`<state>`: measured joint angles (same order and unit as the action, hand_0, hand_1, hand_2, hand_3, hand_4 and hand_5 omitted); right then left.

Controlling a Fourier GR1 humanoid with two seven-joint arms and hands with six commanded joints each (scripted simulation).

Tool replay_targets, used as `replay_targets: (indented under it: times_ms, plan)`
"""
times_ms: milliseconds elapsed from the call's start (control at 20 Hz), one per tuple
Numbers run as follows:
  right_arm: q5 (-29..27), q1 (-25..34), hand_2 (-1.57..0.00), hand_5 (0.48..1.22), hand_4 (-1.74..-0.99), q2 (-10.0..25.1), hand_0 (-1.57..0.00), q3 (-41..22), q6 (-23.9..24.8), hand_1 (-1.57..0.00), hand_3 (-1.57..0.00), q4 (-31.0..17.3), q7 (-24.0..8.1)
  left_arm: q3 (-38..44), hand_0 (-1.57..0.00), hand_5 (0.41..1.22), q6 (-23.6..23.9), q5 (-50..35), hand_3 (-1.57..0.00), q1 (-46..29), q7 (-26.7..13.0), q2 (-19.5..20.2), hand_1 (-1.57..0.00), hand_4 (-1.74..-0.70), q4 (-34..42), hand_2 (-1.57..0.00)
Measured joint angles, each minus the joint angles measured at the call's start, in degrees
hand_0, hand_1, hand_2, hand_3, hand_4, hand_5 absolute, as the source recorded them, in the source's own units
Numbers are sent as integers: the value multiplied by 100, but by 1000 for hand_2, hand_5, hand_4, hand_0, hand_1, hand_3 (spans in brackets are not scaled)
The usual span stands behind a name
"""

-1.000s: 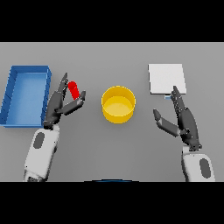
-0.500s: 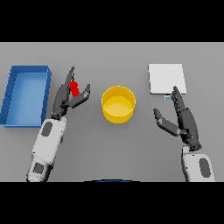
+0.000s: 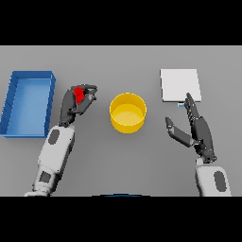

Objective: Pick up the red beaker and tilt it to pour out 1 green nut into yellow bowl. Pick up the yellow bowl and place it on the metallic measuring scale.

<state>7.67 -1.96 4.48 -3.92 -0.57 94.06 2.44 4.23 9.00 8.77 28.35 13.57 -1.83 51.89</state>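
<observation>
Left hand (image 3: pixel 75 105): fingers curling round the red beaker (image 3: pixel 79 94), holding it for the pour.
Yellow bowl (image 3: pixel 127 112): sitting just right of that hand, apart from it, awaiting the nut.
Right hand (image 3: pixel 196 130): fingers straight, holding nothing, idling.
Measuring scale (image 3: pixel 179 84): lying just beyond the right fingertips, awaiting the bowl.
Blue tray (image 3: pixel 28 103): lying left of the left hand.

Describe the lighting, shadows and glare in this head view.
Head view: flat, even light, no glare; the round yellow bowl casts only a faint shadow on the grey table; the white square scale looks washed out; the small red beaker is largely hidden by the left hand.
</observation>
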Motion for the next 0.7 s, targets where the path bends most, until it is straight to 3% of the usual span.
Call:
replay_targets:
  times_ms: [250,650,700]
  plan:
    - [-26,5,1,650,-1289,38,1,49,5,1,1,15,54,-193,-1503,1191,35,56,-1442,37,-90,-4,-1501,-1519,79,-1501]
    - [62,-34,1,664,-1289,23,1,-15,11,1,1,8,80,-388,-1560,1216,-22,329,-1549,28,-507,144,-1559,-1496,1003,-1559]
    - [42,-50,1,662,-1285,58,1,16,-6,1,1,-7,117,-427,-1562,1195,-25,433,-1554,159,-696,208,-1562,-1545,1050,-1562]
